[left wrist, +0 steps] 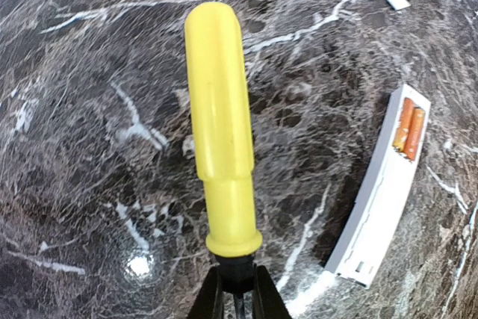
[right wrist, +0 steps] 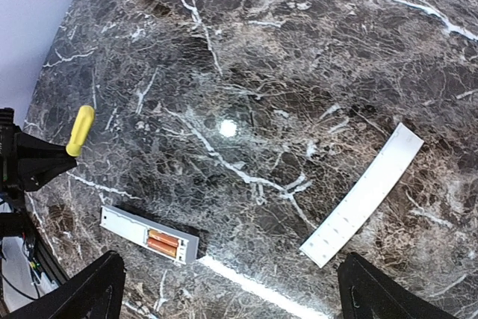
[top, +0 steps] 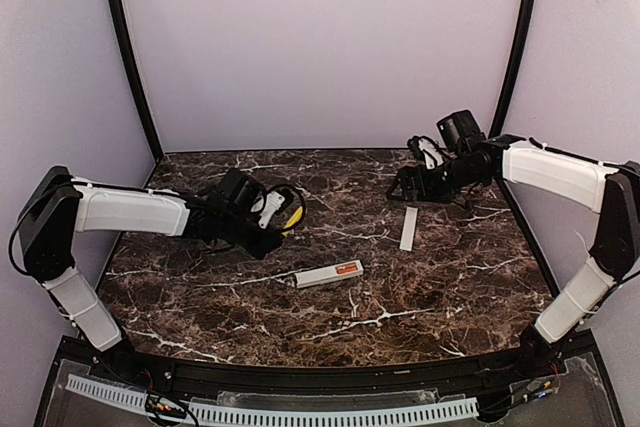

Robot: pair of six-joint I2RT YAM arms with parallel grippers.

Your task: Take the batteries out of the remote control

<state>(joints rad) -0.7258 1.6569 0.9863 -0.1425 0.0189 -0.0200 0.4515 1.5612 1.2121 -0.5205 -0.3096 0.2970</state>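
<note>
The white remote control [top: 328, 274] lies on the marble table, battery bay open. Two orange batteries [left wrist: 408, 128] sit side by side in its end; they also show in the right wrist view [right wrist: 166, 244]. My left gripper [top: 270, 215] is shut on the dark shaft of a yellow-handled screwdriver [left wrist: 220, 121], held above the table to the left of the remote [left wrist: 382, 196]. My right gripper [top: 408, 185] is open wide and empty at the back right, above the table, with the remote [right wrist: 148, 235] seen low at the left in its wrist view.
The thin white cover strip [top: 408, 228] lies apart from the remote at the right, also in the right wrist view [right wrist: 363, 193]. Purple walls and dark frame posts [top: 130, 57] enclose the table.
</note>
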